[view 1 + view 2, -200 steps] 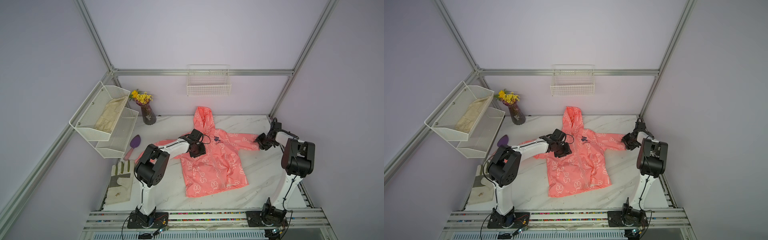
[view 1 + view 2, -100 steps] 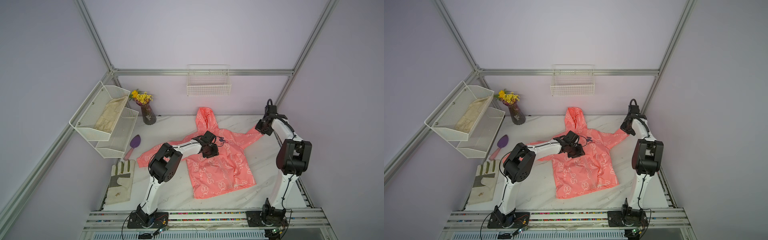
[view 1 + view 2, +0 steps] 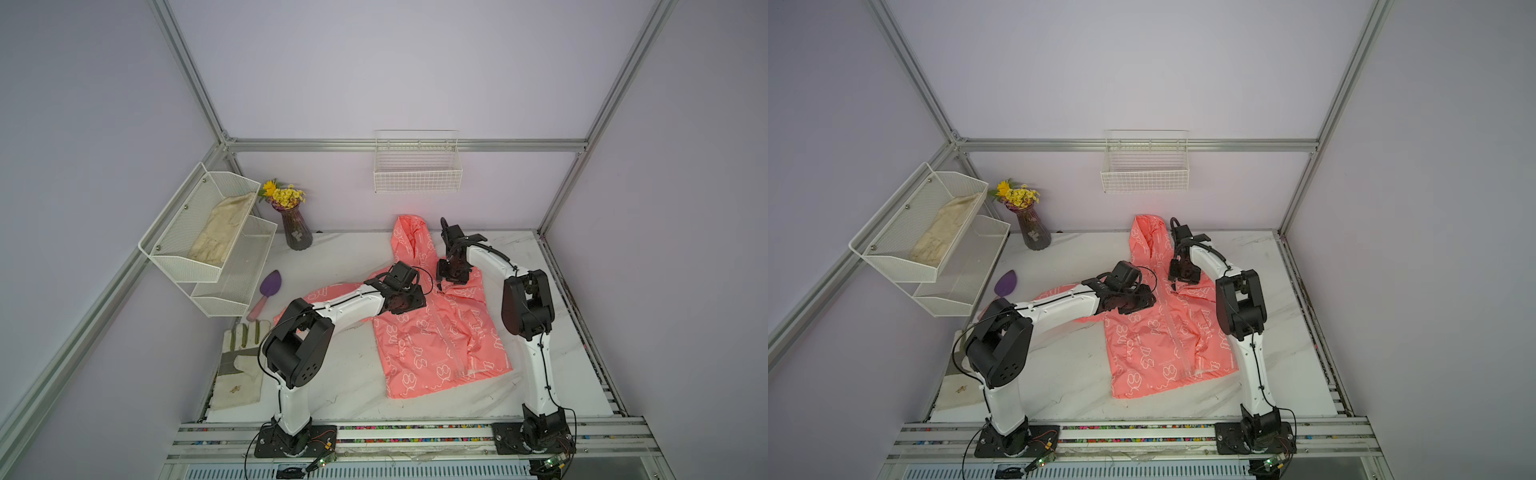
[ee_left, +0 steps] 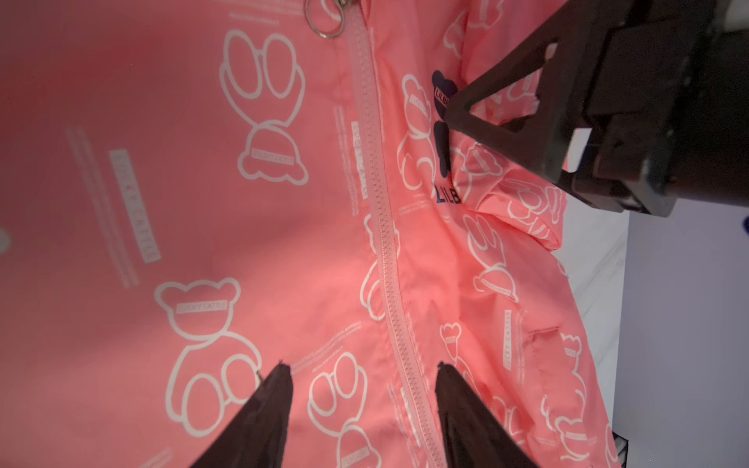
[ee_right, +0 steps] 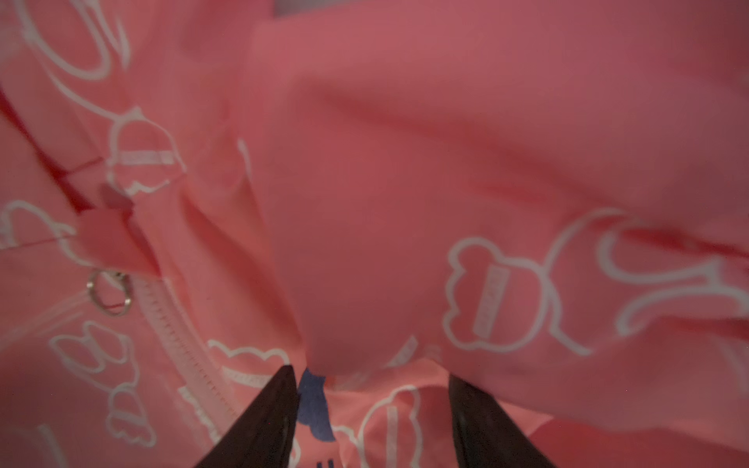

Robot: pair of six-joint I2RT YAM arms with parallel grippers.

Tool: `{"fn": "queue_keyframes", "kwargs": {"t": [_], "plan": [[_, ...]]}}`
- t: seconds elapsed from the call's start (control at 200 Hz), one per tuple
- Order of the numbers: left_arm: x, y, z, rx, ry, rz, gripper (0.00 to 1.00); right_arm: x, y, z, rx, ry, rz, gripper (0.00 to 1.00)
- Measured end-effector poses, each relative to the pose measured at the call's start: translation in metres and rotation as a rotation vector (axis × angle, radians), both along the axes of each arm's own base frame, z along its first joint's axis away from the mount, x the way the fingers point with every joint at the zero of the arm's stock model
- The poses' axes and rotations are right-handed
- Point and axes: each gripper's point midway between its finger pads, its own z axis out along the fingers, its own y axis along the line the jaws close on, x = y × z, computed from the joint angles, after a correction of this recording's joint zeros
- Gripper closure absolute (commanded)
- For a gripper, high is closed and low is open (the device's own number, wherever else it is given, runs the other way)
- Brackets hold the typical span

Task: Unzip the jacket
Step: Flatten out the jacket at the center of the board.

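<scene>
The white marble table (image 3: 340,374) before me fills the lower middle of both top views. The coral-pink jacket (image 3: 432,345) lies spread on it, right of centre, with its hood toward the back wall and one sleeve reaching left. A dark vase (image 3: 298,232) of yellow flowers stands at the table's back left corner. A purple trowel (image 3: 269,286) lies just in front of it, near the left edge. Lower left, at that same edge, lies a white-and-grey work glove (image 3: 239,365). On the left wall, the upper tier of a white mesh shelf (image 3: 183,268) holds a beige cloth (image 3: 220,232).
</scene>
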Motion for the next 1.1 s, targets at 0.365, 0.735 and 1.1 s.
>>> {"fn": "queue_keyframes", "kwargs": {"t": [0.365,0.735,1.1], "plan": [[0.004,0.007,-0.006,0.015,0.008,0.015,0.40,0.038,-0.081,0.084,0.263,-0.222,-0.201,0.45],[-0.008,0.009,-0.041,0.058,0.110,-0.007,0.40,0.037,-0.093,-0.027,0.335,-0.029,-0.237,0.46],[-0.014,0.005,-0.060,0.061,0.173,-0.028,0.41,0.040,-0.090,-0.030,0.332,-0.041,-0.192,0.43]]}}
